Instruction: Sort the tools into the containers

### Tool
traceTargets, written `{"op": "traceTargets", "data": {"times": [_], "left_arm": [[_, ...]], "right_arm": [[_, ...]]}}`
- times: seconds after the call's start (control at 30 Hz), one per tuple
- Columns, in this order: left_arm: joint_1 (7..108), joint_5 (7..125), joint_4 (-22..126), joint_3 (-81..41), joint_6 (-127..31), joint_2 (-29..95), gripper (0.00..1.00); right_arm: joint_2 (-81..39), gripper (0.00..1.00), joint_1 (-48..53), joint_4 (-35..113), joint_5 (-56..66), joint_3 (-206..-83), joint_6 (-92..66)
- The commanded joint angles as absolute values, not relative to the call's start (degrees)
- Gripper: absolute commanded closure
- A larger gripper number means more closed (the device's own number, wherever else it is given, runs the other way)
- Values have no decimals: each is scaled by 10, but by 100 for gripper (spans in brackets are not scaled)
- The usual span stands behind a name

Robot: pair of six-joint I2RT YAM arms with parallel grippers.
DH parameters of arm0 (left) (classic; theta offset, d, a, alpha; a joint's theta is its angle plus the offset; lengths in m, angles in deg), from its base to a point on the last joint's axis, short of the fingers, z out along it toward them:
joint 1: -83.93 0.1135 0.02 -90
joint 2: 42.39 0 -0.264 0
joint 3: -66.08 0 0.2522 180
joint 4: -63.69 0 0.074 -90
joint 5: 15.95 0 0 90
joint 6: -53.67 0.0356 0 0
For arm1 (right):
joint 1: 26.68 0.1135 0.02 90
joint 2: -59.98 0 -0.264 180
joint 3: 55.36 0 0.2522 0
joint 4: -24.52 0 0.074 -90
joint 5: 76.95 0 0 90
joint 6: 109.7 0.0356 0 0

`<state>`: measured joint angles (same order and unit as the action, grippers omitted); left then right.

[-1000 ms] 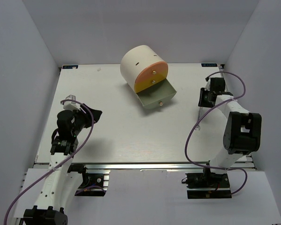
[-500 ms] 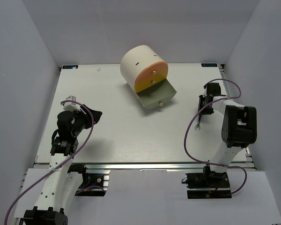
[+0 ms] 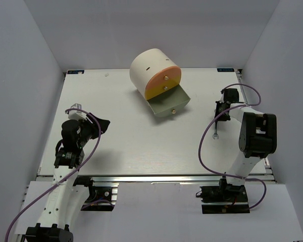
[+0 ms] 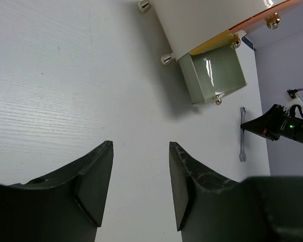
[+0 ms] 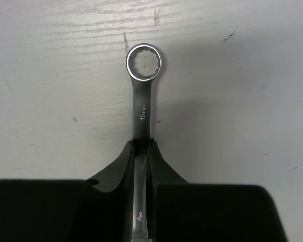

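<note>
At the table's 9 o'clock side the left gripper (image 4: 140,148) has its jaws apart, with only tabletop between them. At 12 o'clock stands the cream cabinet (image 3: 147,68). Its grey-green drawer (image 3: 167,102) is pulled out, while the orange drawer (image 3: 167,76) and yellow drawer (image 3: 156,93) are closed, their contents hidden. At 3 o'clock the right gripper (image 5: 141,147) pinches the shank of a silver spanner (image 5: 143,108) stamped "15 mm". The spanner's ring end is in view beyond the fingers.

The cabinet (image 3: 147,66) is cream, with an orange drawer (image 3: 167,74), a yellow drawer (image 3: 153,94) and a grey-green drawer (image 3: 166,102), each bearing a brass knob (image 3: 165,77). The spanner (image 5: 142,108) is plain silver on the white, faintly streaked table (image 3: 116,136).
</note>
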<state>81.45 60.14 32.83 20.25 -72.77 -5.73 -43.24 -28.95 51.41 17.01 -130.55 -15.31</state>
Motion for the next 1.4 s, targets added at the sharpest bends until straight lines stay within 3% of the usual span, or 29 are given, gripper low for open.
{"op": "traceTargets", "data": {"times": [0.0, 0.7, 1.2, 1.37], "left_arm": [[812, 608, 318, 202, -725, -67, 42], [812, 599, 343, 213, -732, -58, 42], [812, 598, 338, 214, -732, -64, 42], [812, 607, 321, 202, -729, -71, 42]], "right_arm": [[-431, 100, -289, 575, 110, -1320, -143], [-386, 100, -282, 622, 22, -1436, -139], [-344, 100, -192, 599, -72, -1495, -4], [-357, 100, -175, 574, -27, -1493, -14]]}}
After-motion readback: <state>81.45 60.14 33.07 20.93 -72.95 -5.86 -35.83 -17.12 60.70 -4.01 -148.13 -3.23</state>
